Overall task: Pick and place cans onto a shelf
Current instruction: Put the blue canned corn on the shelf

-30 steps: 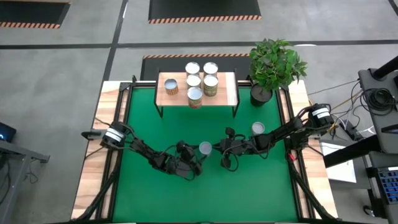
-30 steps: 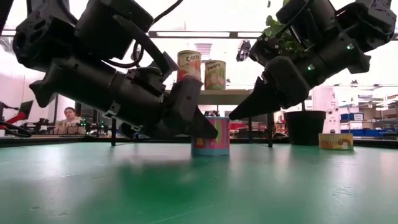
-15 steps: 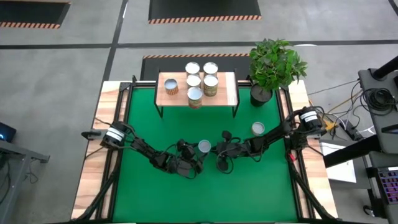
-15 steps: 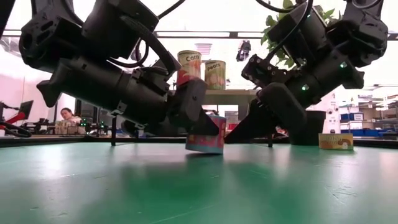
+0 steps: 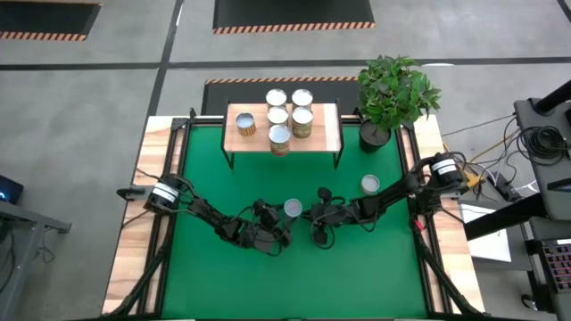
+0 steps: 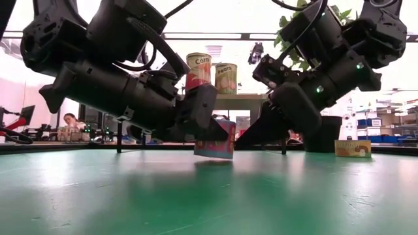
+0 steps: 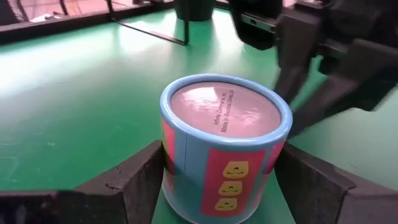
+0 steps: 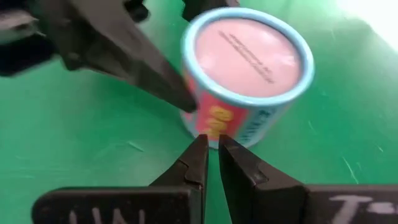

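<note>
Mid-table, blue can [image 6: 215, 139] tilted between left gripper [image 7: 217, 180] fingers, clamped on its sides; right gripper [image 8: 211, 163] pinched shut alongside. Best lifted level before carrying toward shelf [image 5: 327, 135].

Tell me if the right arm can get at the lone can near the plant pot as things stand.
Probably yes. That can stands alone on the green mat beside the right arm, nothing over it. But the right gripper, shut, points past it toward the blue can at the left gripper, so it must pull back first.

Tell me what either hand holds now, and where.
The left hand clamps the blue-and-pink can by its sides, lifted and tilted. The right hand is shut, empty.
</note>
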Robot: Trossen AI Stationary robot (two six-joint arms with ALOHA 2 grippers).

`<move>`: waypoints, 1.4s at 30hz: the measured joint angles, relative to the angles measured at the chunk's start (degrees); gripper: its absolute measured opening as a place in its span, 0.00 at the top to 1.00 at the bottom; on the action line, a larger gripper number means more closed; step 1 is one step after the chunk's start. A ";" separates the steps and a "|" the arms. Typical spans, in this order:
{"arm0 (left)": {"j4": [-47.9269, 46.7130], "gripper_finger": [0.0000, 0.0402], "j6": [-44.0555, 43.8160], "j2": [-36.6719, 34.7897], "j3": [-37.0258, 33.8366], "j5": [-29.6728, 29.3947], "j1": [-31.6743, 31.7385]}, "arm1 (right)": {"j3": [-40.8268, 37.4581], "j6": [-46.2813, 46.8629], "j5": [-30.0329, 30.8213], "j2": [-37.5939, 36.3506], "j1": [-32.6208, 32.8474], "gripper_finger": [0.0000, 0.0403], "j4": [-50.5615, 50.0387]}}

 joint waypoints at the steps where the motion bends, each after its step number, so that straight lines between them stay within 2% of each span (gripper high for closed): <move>1: 0.00 0.35 0.00 0.00 0.00 -0.50 -0.15 | 0.00 0.00 -0.18 -0.34 0.02 0.93 -0.05; 6: -0.01 0.35 -0.02 -1.19 -0.03 -1.14 -0.94 | -0.12 1.21 -0.04 -3.89 0.19 0.93 -5.08; 12: -1.14 0.35 3.14 -5.85 -0.36 -1.96 -1.48 | -0.20 1.96 3.34 -10.73 1.01 0.93 -11.08; 17: -5.58 0.35 5.85 -15.16 -3.06 -5.11 -1.50 | -0.22 1.99 3.74 -19.10 0.98 0.93 -17.64; 22: -8.53 0.35 10.15 -28.00 -8.86 -9.72 -0.42 | -0.28 0.96 3.74 -27.16 1.01 0.93 -20.94; 28: -12.68 0.35 12.93 -43.06 -12.91 -10.59 6.71 | -0.26 -1.85 3.78 -33.81 0.98 0.93 -20.65; 33: -23.32 0.35 11.53 -51.38 -13.20 -10.17 13.45 | -0.26 -3.04 3.77 -37.03 0.98 0.93 -20.53; 38: -32.53 0.35 8.22 -54.02 -12.70 -6.92 18.92 | -0.26 -4.59 3.80 -39.08 0.85 0.93 -20.35; 42: -32.93 0.35 7.30 -52.80 -12.66 -4.60 21.54 | -0.26 -5.09 3.80 -39.47 0.81 0.93 -20.69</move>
